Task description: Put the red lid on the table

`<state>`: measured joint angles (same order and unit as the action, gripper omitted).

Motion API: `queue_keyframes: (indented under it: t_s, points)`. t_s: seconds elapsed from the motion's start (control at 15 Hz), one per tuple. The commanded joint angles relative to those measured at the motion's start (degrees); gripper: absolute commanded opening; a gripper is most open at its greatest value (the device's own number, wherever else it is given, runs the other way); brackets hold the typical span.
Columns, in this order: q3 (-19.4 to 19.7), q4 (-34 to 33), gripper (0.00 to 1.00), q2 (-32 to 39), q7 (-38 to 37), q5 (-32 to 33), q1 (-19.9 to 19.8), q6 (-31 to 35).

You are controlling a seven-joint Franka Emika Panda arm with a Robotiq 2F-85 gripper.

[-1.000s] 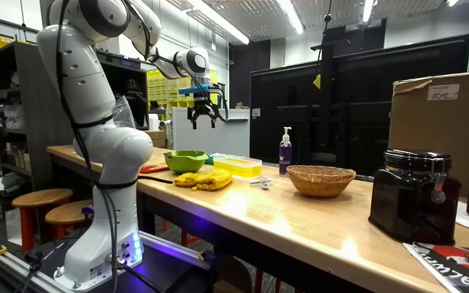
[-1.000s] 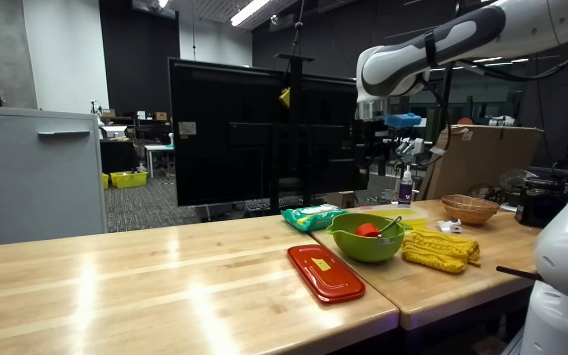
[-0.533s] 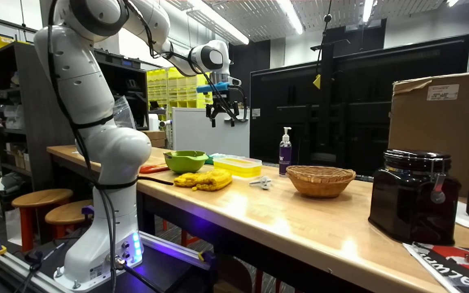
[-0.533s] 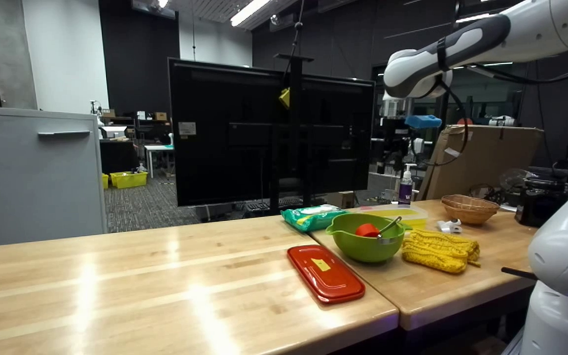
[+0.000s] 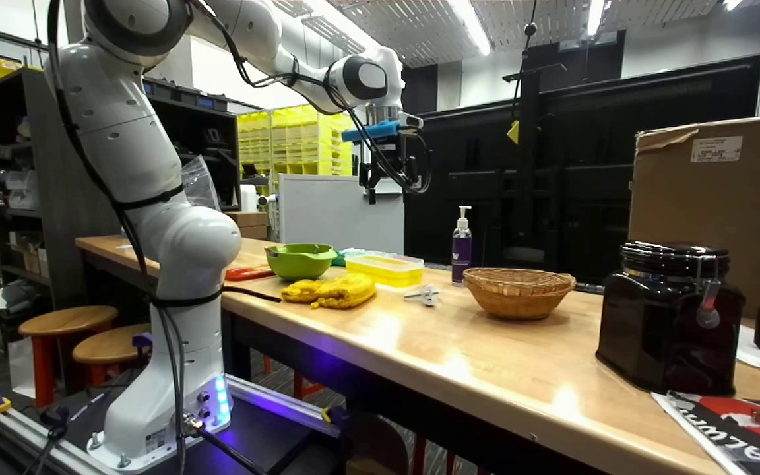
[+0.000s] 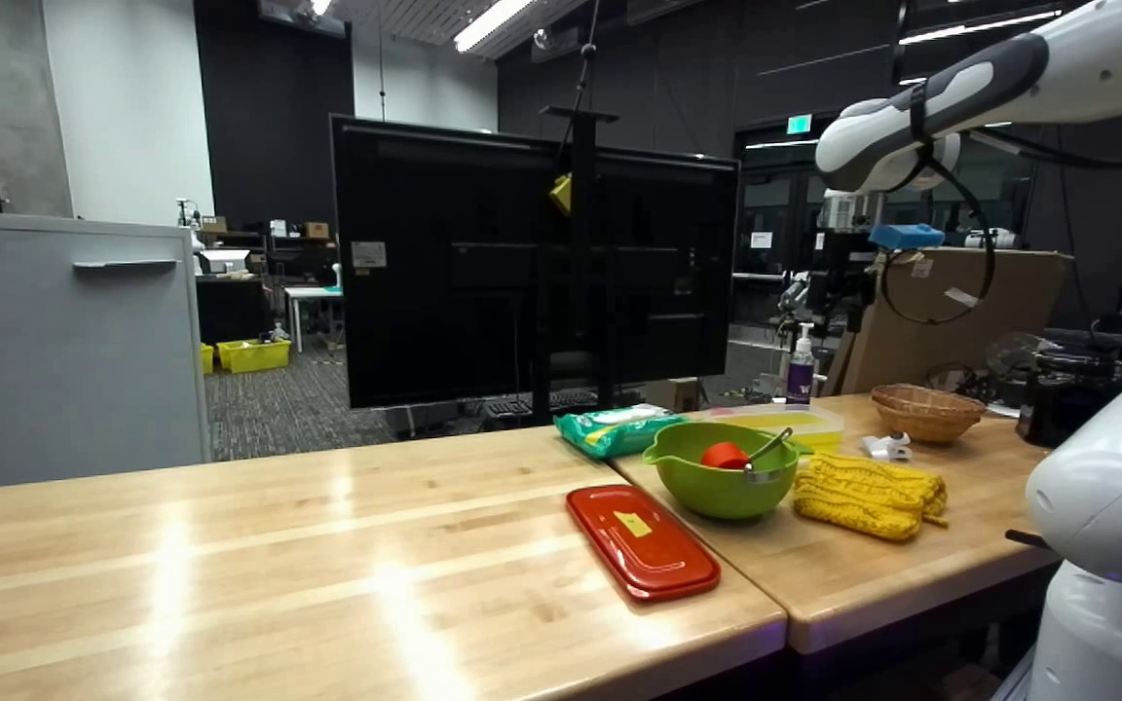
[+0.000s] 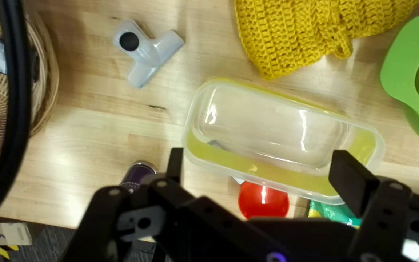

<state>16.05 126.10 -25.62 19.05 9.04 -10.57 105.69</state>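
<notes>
Jaws apart, the end effector (image 7: 258, 158) hangs above the yellow container (image 7: 278, 136), the likely red lid (image 7: 263, 201) just beyond its far long side.

WALLS: white wall (image 6: 132, 117) between concrete column (image 6: 20, 117) and black panel (image 6: 274, 146) | CEILING: slotted panels (image 5: 413, 33), bright linear fixtures (image 5: 471, 26) | FLOOR: dark-gray carpet (image 6: 269, 409) | FURNITURE: gray cabinet (image 6: 55, 360) with slim handle (image 6: 125, 265); large black display (image 6: 415, 302); two round wooden stools (image 5: 68, 320), orange-red legs (image 5: 43, 371), in front of dark shelving unit (image 5: 50, 152); yellow bin rack (image 5: 295, 142) farther back | HIGH UP: bright green sign (image 6: 799, 124)
</notes>
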Motion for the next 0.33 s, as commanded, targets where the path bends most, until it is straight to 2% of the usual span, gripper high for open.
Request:
queue_keyframes:
  t_s: [0.0, 0.27]
  points:
    - [0.20, -0.22, 1.00, -0.06, 0.32, -0.05, -0.08, -0.30]
    - [-0.11, -0.13, 1.00, -0.12, 0.32, -0.01, 0.03, -0.29]
